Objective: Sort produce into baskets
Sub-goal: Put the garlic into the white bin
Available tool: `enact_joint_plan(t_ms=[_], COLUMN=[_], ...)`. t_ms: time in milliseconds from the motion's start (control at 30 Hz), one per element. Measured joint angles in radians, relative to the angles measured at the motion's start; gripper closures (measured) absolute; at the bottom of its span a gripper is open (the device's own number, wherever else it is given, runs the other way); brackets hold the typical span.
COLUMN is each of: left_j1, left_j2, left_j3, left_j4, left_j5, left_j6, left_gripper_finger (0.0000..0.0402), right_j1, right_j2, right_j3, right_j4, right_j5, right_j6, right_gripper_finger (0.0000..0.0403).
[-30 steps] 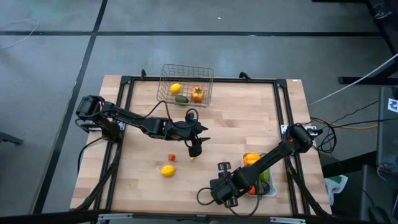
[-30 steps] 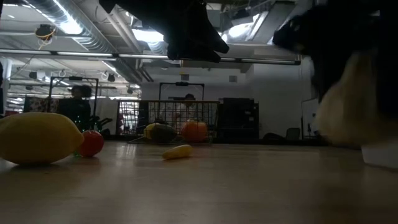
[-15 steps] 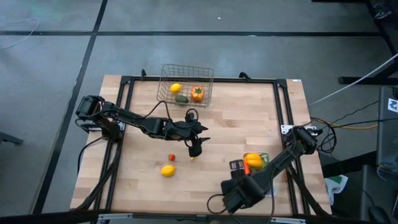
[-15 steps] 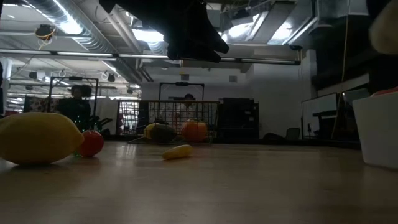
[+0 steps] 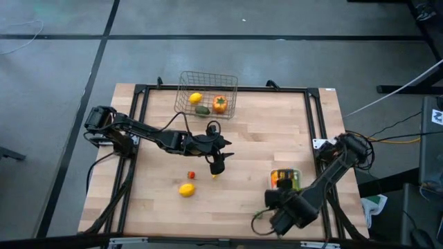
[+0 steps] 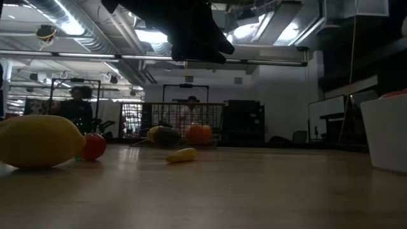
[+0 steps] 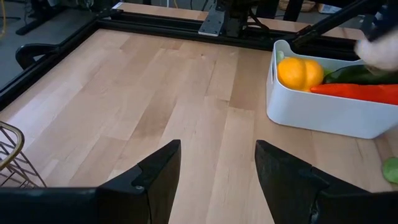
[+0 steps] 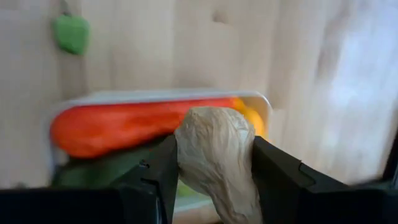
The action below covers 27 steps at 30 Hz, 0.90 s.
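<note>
- Between the right jaws sits the garlic (image 8: 216,158), pinched tight on both sides.
- Just past the garlic lies the tray (image 8: 155,96), with a long red pepper, something green and something orange-yellow already inside.
- Seen from above, the right gripper (image 5: 277,202) hangs near the tray (image 5: 299,173), at the worktop's (image 5: 263,138) front right, so I think the garlic only needs a short trip over the rim.
- Far off, the left gripper (image 5: 216,164) hangs mid-worktop with its jaws apart and empty, just by a small yellow piece (image 5: 215,176).
</note>
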Motion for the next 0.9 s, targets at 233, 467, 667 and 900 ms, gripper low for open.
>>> enact_joint_plan(t_ms=[233,467,667,900], left_j1=[0.000,0.000,0.000,0.000], left_j2=[0.000,0.000,0.000,0.000], left_j3=[0.000,0.000,0.000,0.000], left_j4=[0.001,-0.001,-0.001,-0.001], left_j5=[0.000,0.000,0.000,0.000], left_j6=[0.004,0.005,0.004,0.003], left_gripper_finger=[0.0199,0.0199,0.0199,0.0199], right_j1=[0.000,0.000,-0.001,-0.001], right_j2=[-0.218,-0.388,-0.407,-0.407], right_j3=[-0.275,-0.523,-0.655,-0.690], right_j4=[0.002,0.176,0.265,0.288], right_j5=[-0.019,-0.064,-0.130,-0.135], right_j6=[0.211,0.361,0.374,0.375], right_gripper_finger=[0.0239,0.0239,0.0239,0.0239])
